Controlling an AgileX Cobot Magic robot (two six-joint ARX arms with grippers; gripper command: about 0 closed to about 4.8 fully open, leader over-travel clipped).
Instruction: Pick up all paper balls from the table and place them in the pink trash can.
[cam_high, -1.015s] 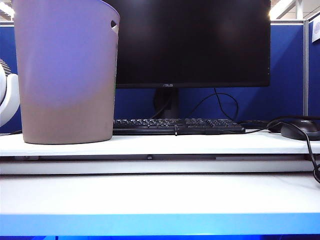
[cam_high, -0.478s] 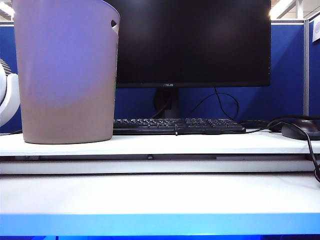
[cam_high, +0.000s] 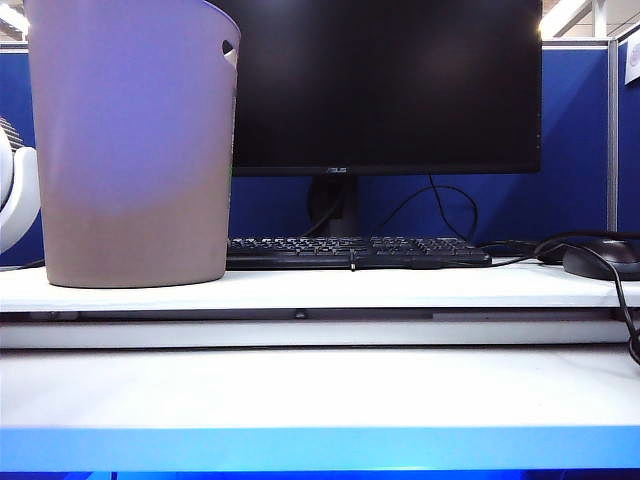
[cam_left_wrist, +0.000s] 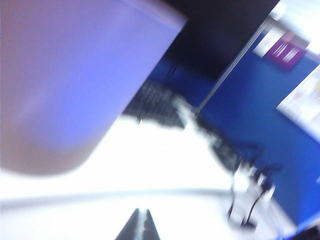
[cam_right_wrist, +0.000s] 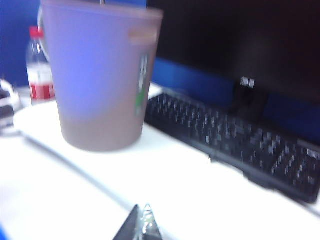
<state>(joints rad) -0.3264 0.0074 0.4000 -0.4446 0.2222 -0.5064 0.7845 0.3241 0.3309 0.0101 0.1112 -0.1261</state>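
Office cubicle, blue partition walls (cam_high: 560, 150), black monitor (cam_high: 385, 85), keyboard (cam_high: 355, 250) and mouse (cam_high: 603, 260) on a white desk (cam_high: 320, 390), fluorescent ceiling lights (cam_high: 562, 15).

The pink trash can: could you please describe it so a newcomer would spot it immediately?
Start at the big black monitor at the back of the white table. Just left of it, beside the keyboard, stands the pink trash can. It alone is tall, tapered, smooth and mauve, with a small handle hole near its rim.
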